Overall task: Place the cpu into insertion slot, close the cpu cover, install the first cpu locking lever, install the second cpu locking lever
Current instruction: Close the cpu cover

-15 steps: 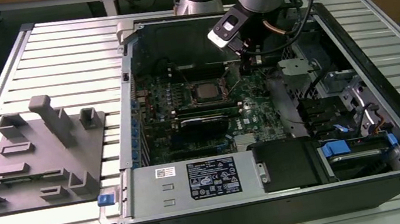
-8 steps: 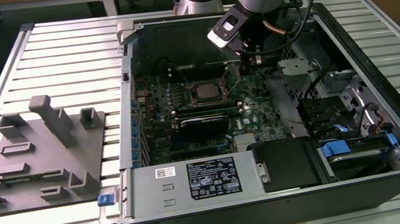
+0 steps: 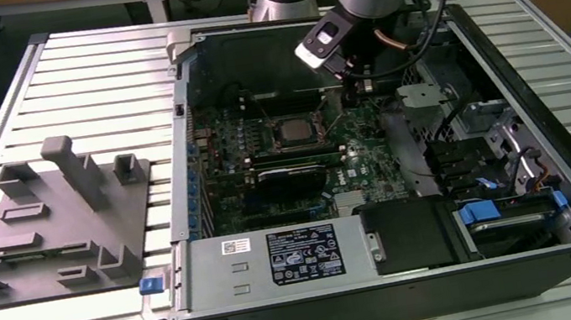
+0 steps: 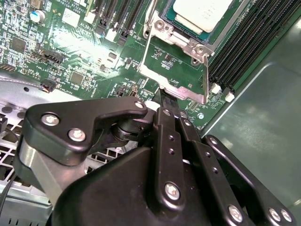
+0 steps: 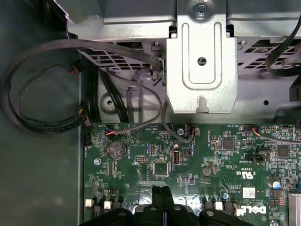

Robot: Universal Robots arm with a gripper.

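The cpu (image 4: 202, 13) is seated in the insertion slot (image 4: 164, 28), at the centre of the exterior view. The cpu cover (image 4: 175, 70) lies swung open beside the cpu. The gripper (image 4: 164, 100) jaws are pressed together, with their tips at the cover's free edge.

Green, black and silver inside a black case (image 3: 398, 304).
Green board (image 5: 197, 160) speckled with small black chips; pale silver-beige cpu (image 4: 202, 12); bare silver cover (image 4: 188, 92); black memory slots (image 4: 256, 44) in parallel stripes; black gripper (image 4: 161, 96) dotted with silver screw heads; black cables (image 5: 37, 113); dull silver bracket (image 5: 201, 70); pale grey table (image 3: 81, 80) ribbed in straight lines; mid-grey fixture (image 3: 57, 220); blue clip (image 3: 149, 285); black-and-white label (image 3: 303, 253).
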